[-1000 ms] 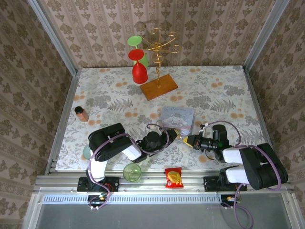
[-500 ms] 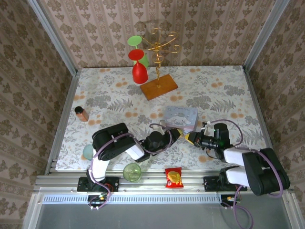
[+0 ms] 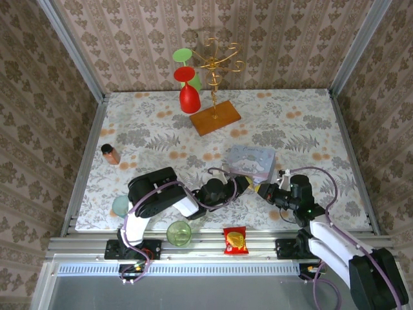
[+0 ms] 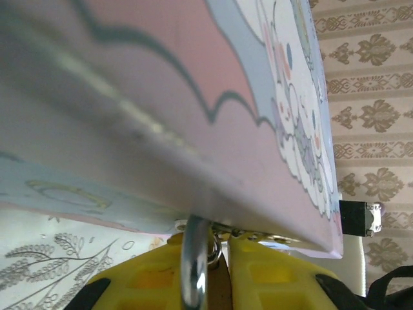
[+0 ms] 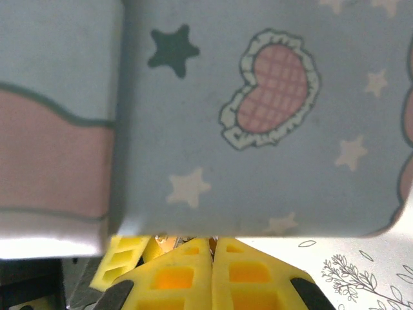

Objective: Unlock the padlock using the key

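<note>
**Both grippers nose to nose at the near edge of the tin box**

From above, we see the left gripper [image 3: 241, 183] and the right gripper [image 3: 259, 190] tip to tip, just in front of the pastel tin box [image 3: 253, 159] on the floral table [image 3: 290, 123].

In the left wrist view, the left gripper's yellow fingers [image 4: 271, 281] stand only a narrow slot apart, and that slot is filled. The silver shackle of the padlock [image 4: 195, 274] runs up between them with a sliver of brass beside it. We read this gripper as pinching the padlock. The padlock sits right at the box's near edge, with the shackle rising to the rim. Where the shackle ends is lost in blur under that rim, and the padlock's body is cut off by the frame and the fingers.

In the right wrist view, the right gripper's fingers [image 5: 258, 278] are pressed flat together with no gap. They point at the box's blue side, which is printed with stars and a heart. Whether the key sits between them we cannot tell.

The overhead view gives the layout, but there the padlock is too small and shadowed to pick out. The right wrist view adds a glint of brass just left of its fingers, and one yellow finger of the other gripper. In both wrist views the box is close, blurred and cut off.
</note>
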### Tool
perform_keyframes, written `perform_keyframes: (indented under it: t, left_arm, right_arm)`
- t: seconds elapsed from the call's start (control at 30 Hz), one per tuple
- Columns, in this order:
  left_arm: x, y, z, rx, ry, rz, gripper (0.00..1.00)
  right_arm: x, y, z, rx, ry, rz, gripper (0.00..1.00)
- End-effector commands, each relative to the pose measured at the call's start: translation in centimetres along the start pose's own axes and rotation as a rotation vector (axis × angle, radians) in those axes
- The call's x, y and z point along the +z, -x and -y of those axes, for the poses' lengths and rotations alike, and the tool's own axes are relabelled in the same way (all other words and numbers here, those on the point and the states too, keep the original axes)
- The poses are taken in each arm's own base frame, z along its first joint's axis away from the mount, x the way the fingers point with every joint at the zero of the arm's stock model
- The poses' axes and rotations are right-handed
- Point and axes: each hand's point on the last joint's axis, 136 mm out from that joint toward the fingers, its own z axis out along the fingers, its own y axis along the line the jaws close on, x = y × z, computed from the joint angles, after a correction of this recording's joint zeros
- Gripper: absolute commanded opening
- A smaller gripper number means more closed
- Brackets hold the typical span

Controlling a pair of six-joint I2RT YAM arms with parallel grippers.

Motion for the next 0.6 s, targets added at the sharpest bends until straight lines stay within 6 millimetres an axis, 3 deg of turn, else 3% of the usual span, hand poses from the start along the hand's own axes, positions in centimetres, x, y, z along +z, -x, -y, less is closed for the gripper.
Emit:
perform_keyframes:
  t: [0.0, 0.1, 0.3, 0.57]
  left_arm:
    - [0.2, -2.0, 0.1, -0.004, -0.017, -0.072, 0.19]
    - [0.2, -2.1, -0.1, 0.002, -0.012, -0.069, 0.18]
    - [0.2, -2.2, -1.0, -0.003, 0.006, -0.072, 0.10]
    - [0.4, -2.1, -1.1, 0.019, 0.008, -0.071, 0.16]
  right_arm:
    - [0.9, -0.1, -1.4, -0.114, 0.006, 0.010, 0.00]
    - [1.3, -0.1, -2.3, -0.161, -0.001, 0.040, 0.00]
    - [1.3, 0.5, -1.3, -0.134, -0.040, 0.091, 0.00]
    - [1.3, 0.4, -1.4, -0.306, -0.142, 0.128, 0.00]
